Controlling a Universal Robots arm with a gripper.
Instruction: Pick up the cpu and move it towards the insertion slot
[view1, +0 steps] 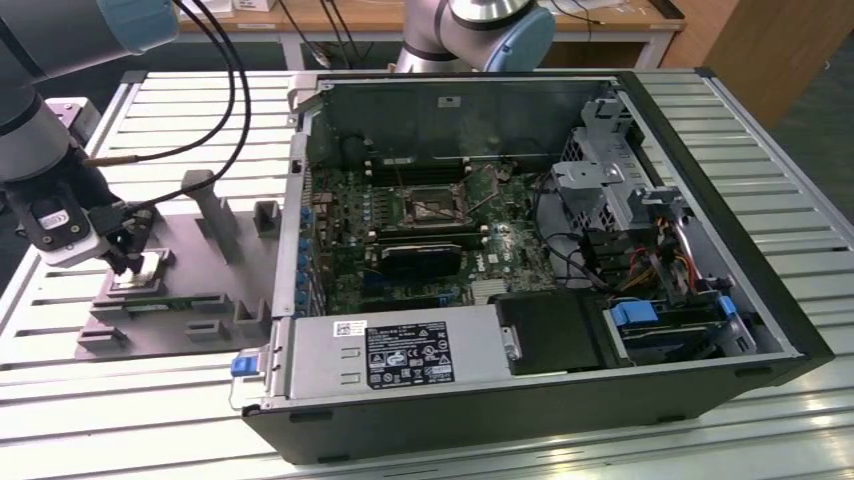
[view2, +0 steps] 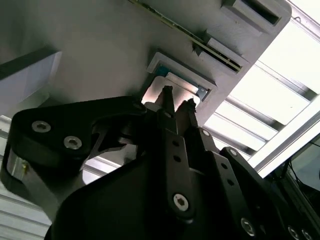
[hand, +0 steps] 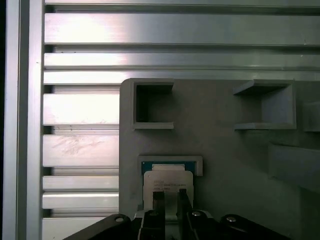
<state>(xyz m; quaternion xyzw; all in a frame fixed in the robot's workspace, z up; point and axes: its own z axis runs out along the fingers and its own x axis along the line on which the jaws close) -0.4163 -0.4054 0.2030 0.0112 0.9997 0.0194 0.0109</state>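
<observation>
On grey fixture (view1: 183, 272), cpu (hand: 167, 182) under end effector (hand: 170, 199), perhaps touching.

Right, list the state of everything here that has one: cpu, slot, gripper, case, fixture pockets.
cpu: lying in its pocket on the grey fixture, not at the slot.
insertion slot: no cpu in it.
gripper: low over the cpu, contact unclear.
computer case: on its side, side panel off.
two square fixture pockets: empty.
</observation>
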